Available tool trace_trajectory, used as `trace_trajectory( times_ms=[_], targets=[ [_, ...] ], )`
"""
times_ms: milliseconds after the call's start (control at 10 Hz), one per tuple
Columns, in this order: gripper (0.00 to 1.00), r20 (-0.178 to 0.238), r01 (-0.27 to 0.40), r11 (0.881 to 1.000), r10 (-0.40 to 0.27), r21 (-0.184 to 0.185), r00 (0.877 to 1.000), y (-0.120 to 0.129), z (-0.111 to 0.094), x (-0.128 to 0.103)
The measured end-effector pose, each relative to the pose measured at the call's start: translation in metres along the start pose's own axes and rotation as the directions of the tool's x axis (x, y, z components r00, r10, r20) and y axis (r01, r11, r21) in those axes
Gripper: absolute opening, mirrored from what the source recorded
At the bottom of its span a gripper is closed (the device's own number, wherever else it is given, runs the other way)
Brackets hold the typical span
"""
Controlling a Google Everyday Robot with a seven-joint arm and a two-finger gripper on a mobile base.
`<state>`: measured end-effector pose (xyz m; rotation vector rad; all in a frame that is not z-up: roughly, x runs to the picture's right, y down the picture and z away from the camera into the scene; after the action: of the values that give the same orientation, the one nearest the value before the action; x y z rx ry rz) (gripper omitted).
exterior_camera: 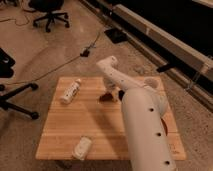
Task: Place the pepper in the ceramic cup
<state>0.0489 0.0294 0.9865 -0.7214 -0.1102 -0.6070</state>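
Observation:
A small dark red-brown pepper [105,97] lies on the wooden table [75,125], near the middle of its far half. My gripper [112,94] is down at the table right by the pepper, at the end of the white arm that reaches in from the lower right. Whether it touches the pepper I cannot tell. A pale round object [150,82] at the table's far right, partly hidden behind the arm, looks like the white ceramic cup.
A white bottle with a label [70,91] lies at the table's far left. A crumpled white object [82,148] lies near the front edge. The big white arm [145,130] covers the table's right side. Office chairs [49,15] and cables are on the floor.

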Motion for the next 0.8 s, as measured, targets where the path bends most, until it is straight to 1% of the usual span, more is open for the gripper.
trace_trajectory(
  times_ms=[100, 300, 400, 500, 600, 700, 800],
  targets=[
    [0.29, 0.017, -0.005, 1.0, 0.005, 0.006, 1.0, 0.001, -0.002, 0.003],
    [0.11, 0.055, -0.003, 1.0, 0.001, 0.028, 0.998, 0.003, -0.01, 0.007],
    [0.02, 0.072, 0.024, 0.999, -0.027, 0.043, 0.997, 0.003, -0.022, 0.004],
    [0.0, 0.066, 0.054, 0.997, -0.057, 0.057, 0.996, 0.003, -0.036, 0.001],
    [0.0, 0.054, 0.076, 0.994, -0.081, 0.08, 0.995, 0.004, -0.053, -0.001],
    [0.0, 0.038, 0.097, 0.989, -0.102, 0.113, 0.994, 0.01, -0.077, 0.002],
    [0.0, 0.024, 0.114, 0.981, -0.119, 0.159, 0.993, 0.019, -0.107, 0.01]
  ],
)
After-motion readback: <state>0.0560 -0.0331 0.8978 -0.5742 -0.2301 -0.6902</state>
